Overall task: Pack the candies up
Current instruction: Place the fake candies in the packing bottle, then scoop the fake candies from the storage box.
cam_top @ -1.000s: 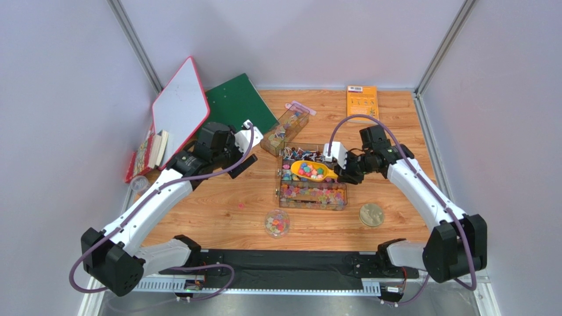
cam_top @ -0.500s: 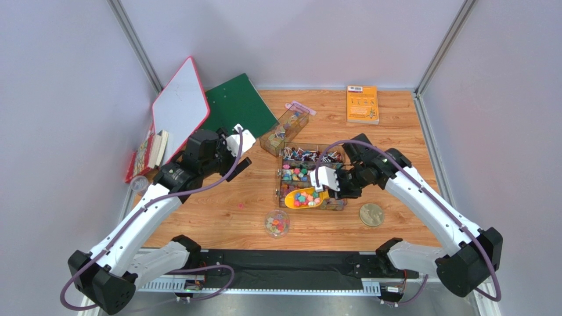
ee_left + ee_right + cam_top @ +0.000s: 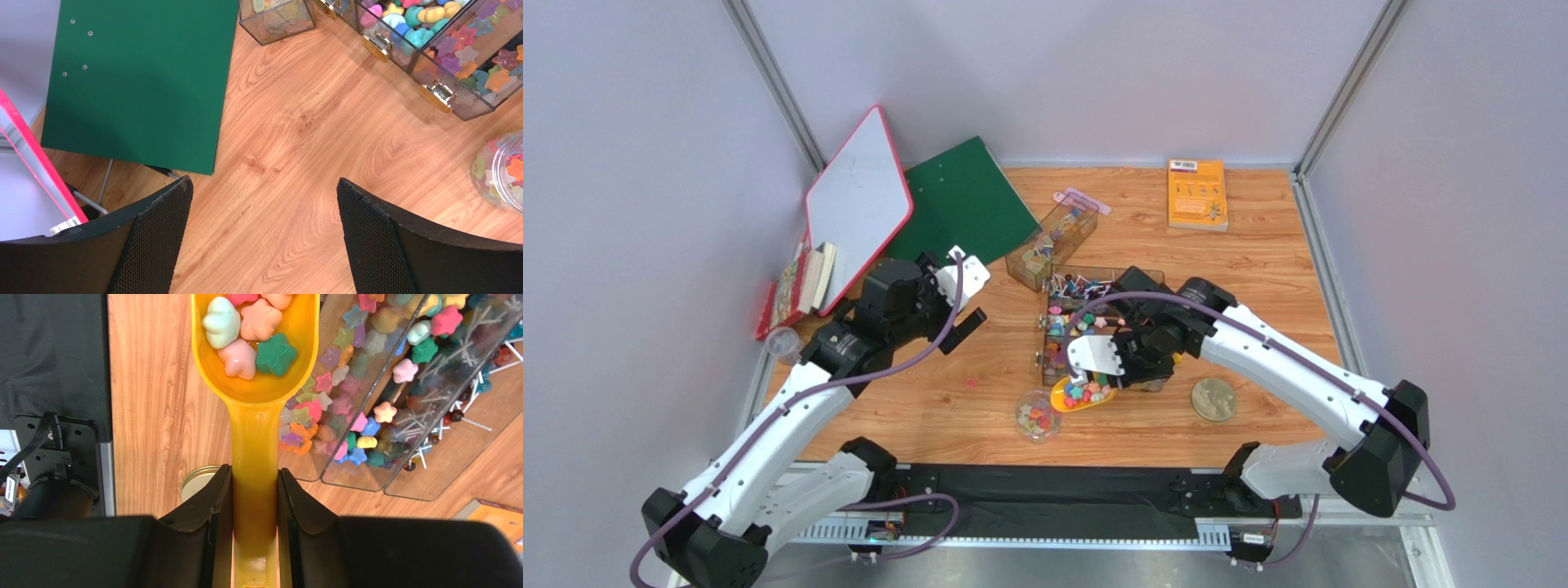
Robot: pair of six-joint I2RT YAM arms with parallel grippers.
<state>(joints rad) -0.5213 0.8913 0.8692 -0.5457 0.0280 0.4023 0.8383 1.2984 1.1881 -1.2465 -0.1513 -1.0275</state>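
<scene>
My right gripper (image 3: 255,490) is shut on the handle of the yellow scoop (image 3: 255,386), which holds several star-shaped candies (image 3: 258,331) in pink, green and pale mint. In the top view the scoop (image 3: 1078,395) hangs just right of the small clear round jar (image 3: 1037,415), which holds some candies. More candies fill the clear compartment box (image 3: 1063,349) behind it, also seen in the right wrist view (image 3: 368,410). My left gripper (image 3: 264,233) is open and empty over bare wood, left of the box (image 3: 430,55) and the jar (image 3: 500,168).
A round gold lid (image 3: 1214,398) lies right of the box. A second clear box (image 3: 1053,239), a green folder (image 3: 967,190), a red-edged whiteboard (image 3: 857,202) and an orange booklet (image 3: 1196,192) lie at the back. Books (image 3: 803,284) stand at the left edge.
My right gripper has carried the loaded scoop out of the compartment box, forward and left, to beside the round jar. My left arm has drawn back a little toward the near side.
</scene>
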